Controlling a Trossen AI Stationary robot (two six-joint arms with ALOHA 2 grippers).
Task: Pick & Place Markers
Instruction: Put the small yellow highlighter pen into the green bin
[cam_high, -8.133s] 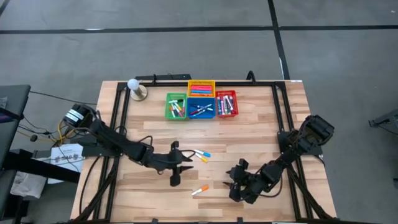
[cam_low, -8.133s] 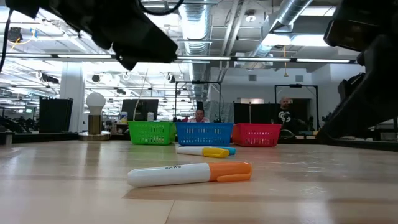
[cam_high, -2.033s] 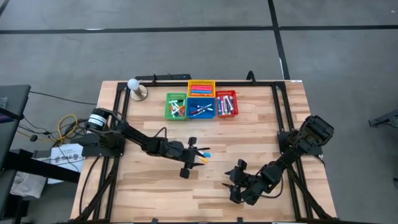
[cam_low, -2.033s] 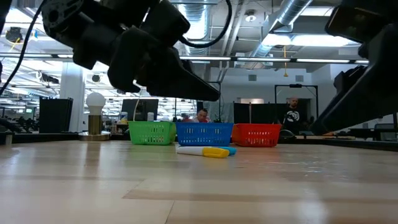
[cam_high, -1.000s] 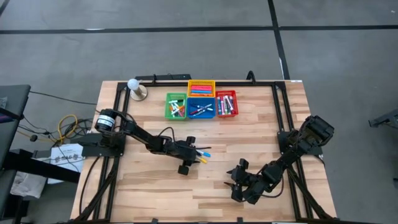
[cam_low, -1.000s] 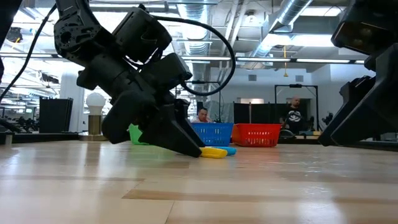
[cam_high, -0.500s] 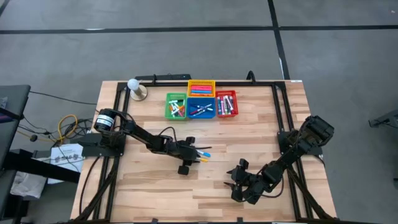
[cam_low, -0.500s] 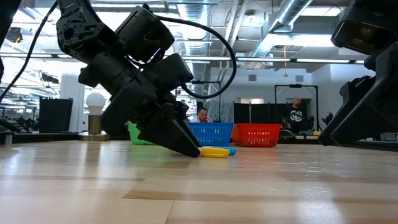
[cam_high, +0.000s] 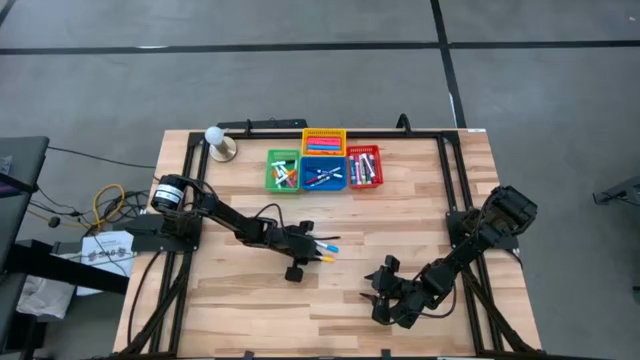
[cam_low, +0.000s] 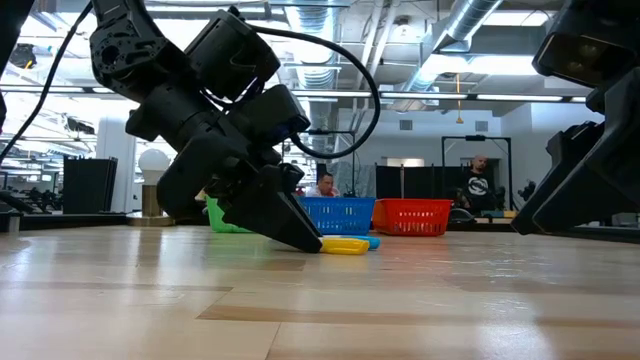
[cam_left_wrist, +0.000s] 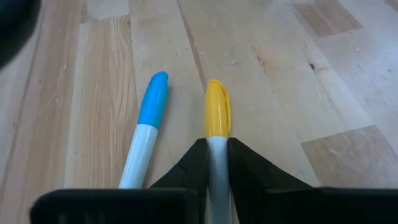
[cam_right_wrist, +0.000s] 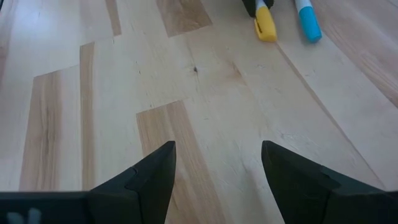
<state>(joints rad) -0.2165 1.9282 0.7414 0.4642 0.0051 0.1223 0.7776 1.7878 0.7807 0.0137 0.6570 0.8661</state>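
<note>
Seen from above, left to right. At the upper left of the bench (cam_high: 240, 320): a white round lamp (cam_high: 215, 136) on a brass base, standing near the back rail. Left arm reaching from the left edge toward the frame's centre, low over the wood.

Left gripper (cam_high: 316, 251) at centre frame, tips down on the bench, fingers (cam_left_wrist: 249, 168) pressed against both sides of the white barrel of the yellow-capped marker (cam_left_wrist: 217, 118); clamped on it, the marker lying flat on the wood, yellow cap poking out past the fingertips. Just beside it, not touching, the blue-capped marker (cam_left_wrist: 148, 121), also flat on the bench and outside the grip, angled slightly away. In the low view, the same left gripper (cam_low: 300, 235) slanting down to the yellow cap at centre frame.

At upper centre, against the back rail, four small baskets in a cluster: green basket (cam_high: 271, 172), blue basket (cam_high: 324, 186), yellow basket (cam_high: 323, 133) behind the blue one, red basket (cam_high: 375, 168) at the right end. Markers lying inside all four, a jumble of white barrels and coloured caps; single ones too small to tell apart.

Right gripper (cam_high: 377, 291) at lower right of centre, well apart from the two loose markers, fingers (cam_right_wrist: 146, 174) spread wide with bare wood between them, holding nothing. Right arm running back to the bench's right edge.

Far behind the bench in the low view, at right, a person (cam_low: 478, 187) standing in the room.
</note>
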